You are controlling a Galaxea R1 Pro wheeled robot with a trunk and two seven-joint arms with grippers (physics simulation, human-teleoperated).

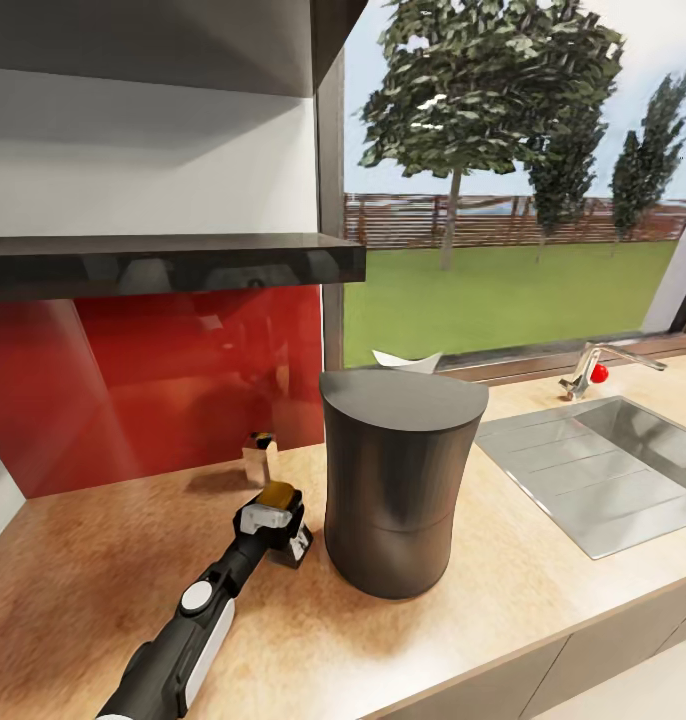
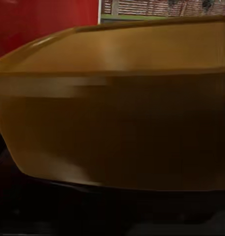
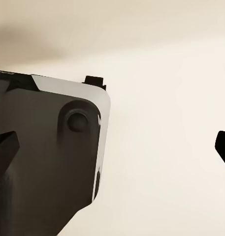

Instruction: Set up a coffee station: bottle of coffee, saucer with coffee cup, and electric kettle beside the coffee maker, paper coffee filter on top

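Steel sink (image 1: pixel 623 470) lies right of coffee maker (image 1: pixel 398 480); faucet (image 1: pixel 588 368) behind.

Left arm (image 1: pixel 183 640): glossy black tubular link, white side panel, round white joint cap with grey rim. Wrist block white and grey, black left hand (image 1: pixel 278 525) beyond. Right wrist view: black body panel (image 3: pixel 43 162) with white-grey rounded edge, round black boss; two black fingertips (image 3: pixel 4 147) at frame edges.

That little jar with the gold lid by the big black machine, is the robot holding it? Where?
Yes. The left gripper holds the bottle of coffee up near its gold-brown lid, on the countertop beside the coffee maker.
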